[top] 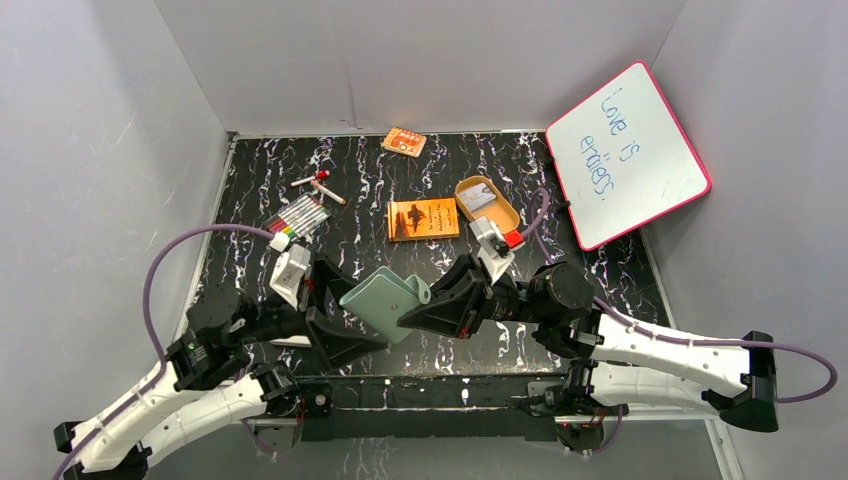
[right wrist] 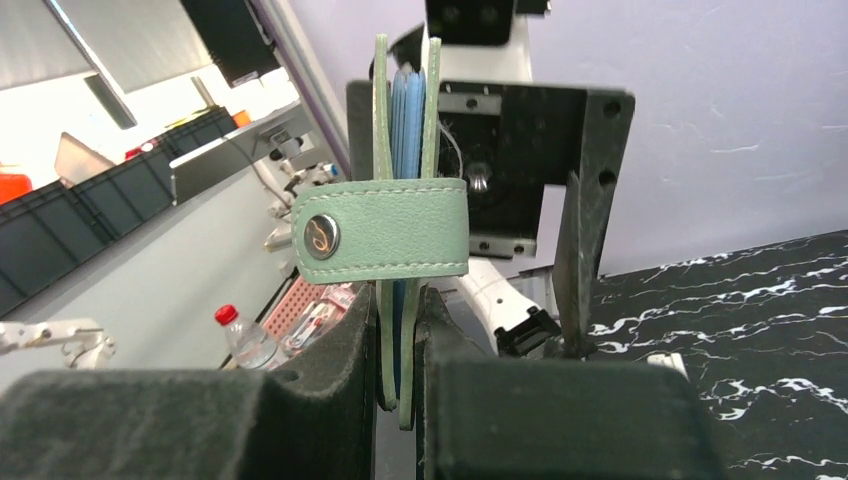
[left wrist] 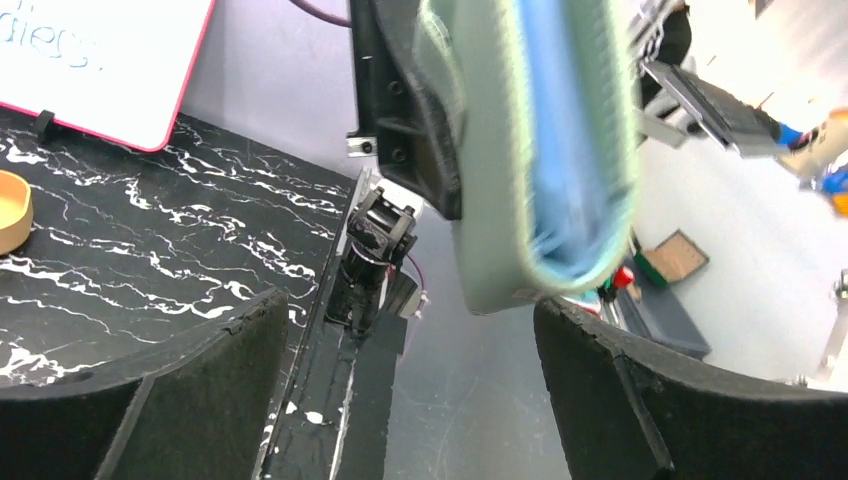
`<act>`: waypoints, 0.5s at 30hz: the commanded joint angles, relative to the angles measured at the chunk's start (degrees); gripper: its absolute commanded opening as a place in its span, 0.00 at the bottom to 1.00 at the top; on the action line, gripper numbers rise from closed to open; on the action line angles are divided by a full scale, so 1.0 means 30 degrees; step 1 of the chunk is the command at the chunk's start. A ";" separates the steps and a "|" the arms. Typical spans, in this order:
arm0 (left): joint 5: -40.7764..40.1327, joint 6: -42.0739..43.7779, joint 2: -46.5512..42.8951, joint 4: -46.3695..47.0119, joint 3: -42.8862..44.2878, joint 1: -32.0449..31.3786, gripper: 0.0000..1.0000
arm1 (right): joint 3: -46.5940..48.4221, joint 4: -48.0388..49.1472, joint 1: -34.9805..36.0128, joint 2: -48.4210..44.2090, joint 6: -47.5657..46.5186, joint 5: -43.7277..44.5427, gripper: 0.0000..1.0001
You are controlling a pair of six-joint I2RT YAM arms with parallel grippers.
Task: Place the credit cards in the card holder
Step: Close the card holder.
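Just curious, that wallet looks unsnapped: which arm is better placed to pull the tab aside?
Probably left. The right tool is clamped on the card holder; the left tool is open beside it, free for the snap tab.

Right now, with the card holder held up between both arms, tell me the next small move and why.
Probably close the left tool on the card holder. It stands wide open around the holder's free end, while the right tool is shut on the other edge, next to the snap tab, which is unfastened. A second grip should let the right tool go for that tab.
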 commanded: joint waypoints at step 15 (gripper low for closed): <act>-0.6463 -0.5511 -0.0257 1.1352 -0.4069 0.0010 0.81 | -0.1546 0.3493 0.0053 -0.0954 0.0189 0.5005 0.00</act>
